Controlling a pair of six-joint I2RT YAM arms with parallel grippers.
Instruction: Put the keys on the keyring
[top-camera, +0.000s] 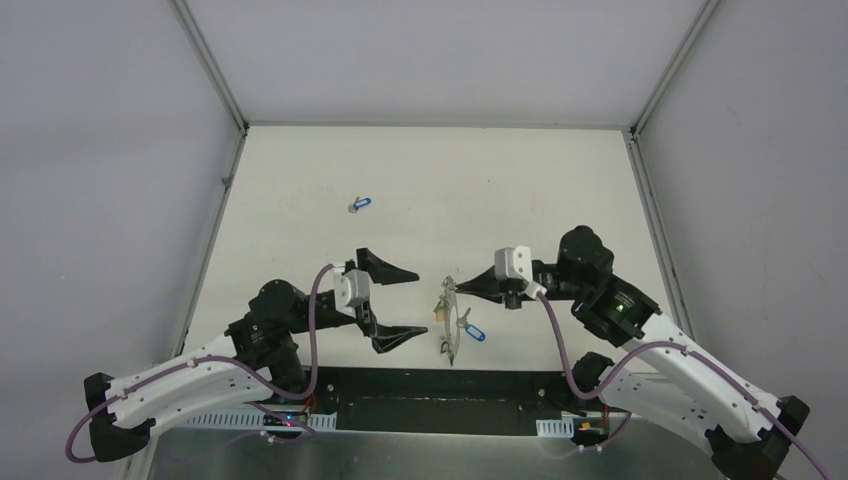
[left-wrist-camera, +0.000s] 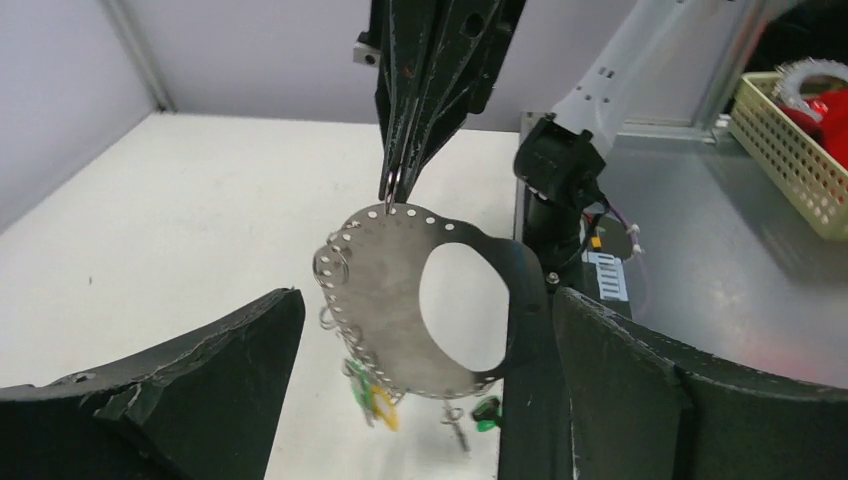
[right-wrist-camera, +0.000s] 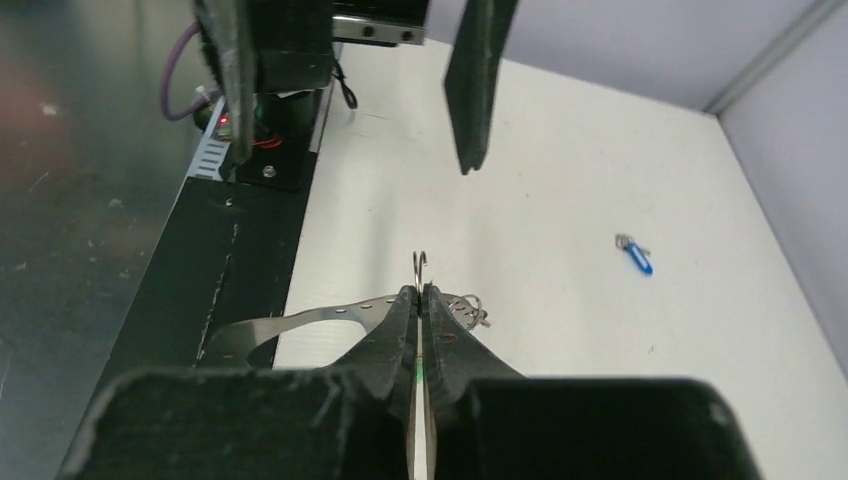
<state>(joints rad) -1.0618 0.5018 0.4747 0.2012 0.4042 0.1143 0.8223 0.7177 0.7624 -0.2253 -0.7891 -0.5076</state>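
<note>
The right gripper (top-camera: 462, 285) is pinched shut on the top edge of the keyring (top-camera: 452, 322), which hangs near centre with keys (left-wrist-camera: 372, 402) dangling below. The left gripper (top-camera: 420, 302) gapes wide and empty just to its left. One blue key (top-camera: 360, 205) lies loose, far left; that narrow pinch may let the keyring swing or slip if nudged.

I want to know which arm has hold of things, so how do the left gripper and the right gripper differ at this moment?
The left gripper stands wide open, while the right gripper is shut. The left gripper holds nothing; the right gripper pinches the keyring by a small loop on its top rim, so it hangs upright. Both have black fingers and point towards each other, with the keyring between them.
</note>
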